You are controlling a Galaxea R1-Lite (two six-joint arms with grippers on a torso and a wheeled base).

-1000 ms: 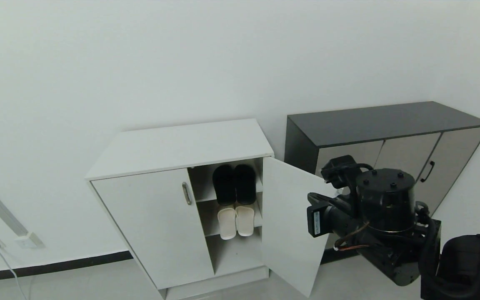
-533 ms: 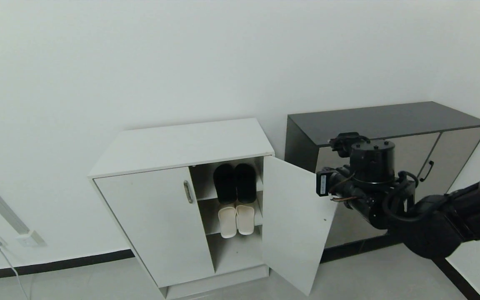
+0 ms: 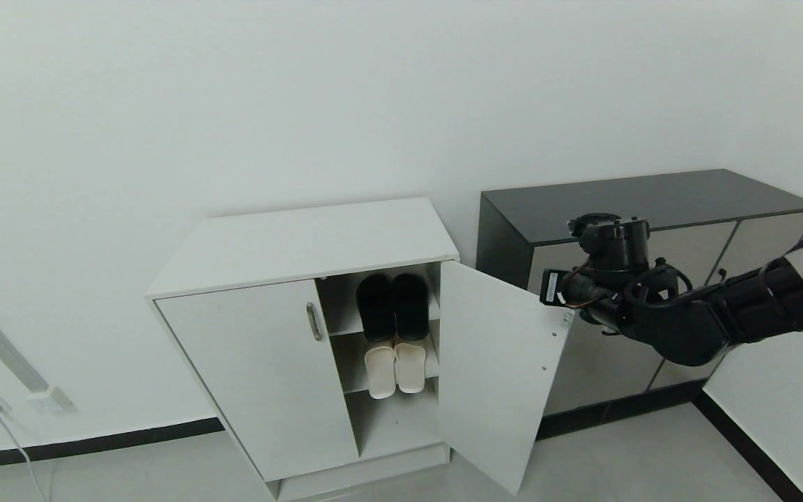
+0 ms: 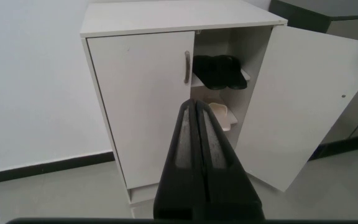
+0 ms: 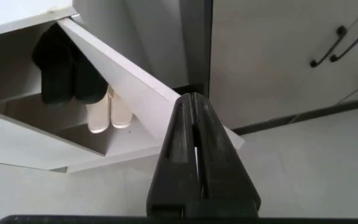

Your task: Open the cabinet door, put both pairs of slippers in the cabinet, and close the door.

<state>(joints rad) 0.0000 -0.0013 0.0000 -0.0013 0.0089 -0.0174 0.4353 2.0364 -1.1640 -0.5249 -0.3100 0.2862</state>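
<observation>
Both pairs are on the shelves of the white two-door wooden cabinet [image 3: 304,244]. The black pair of slippers [image 3: 393,307] sits on the upper shelf and the cream-white pair of slippers [image 3: 394,369] on the shelf just below, toes inward. So the step in hand looks like the last one, shutting the door.

The white right-hand cabinet door [image 3: 499,376] stands wide open, its free edge swung out to the right. The right hand [image 5: 194,98] is at the upper part of that free edge, on the door's outer side, fingers pressed together and holding nothing. The left hand [image 4: 194,104] hangs back, near the robot, facing the cabinet front, likewise closed and empty.

The next move probably calls for a steady push on the outer face, following the door's arc leftward until it lies flush beside the closed left door. The dark grey sideboard [image 3: 652,195] on the right leaves the arm little room.
</observation>
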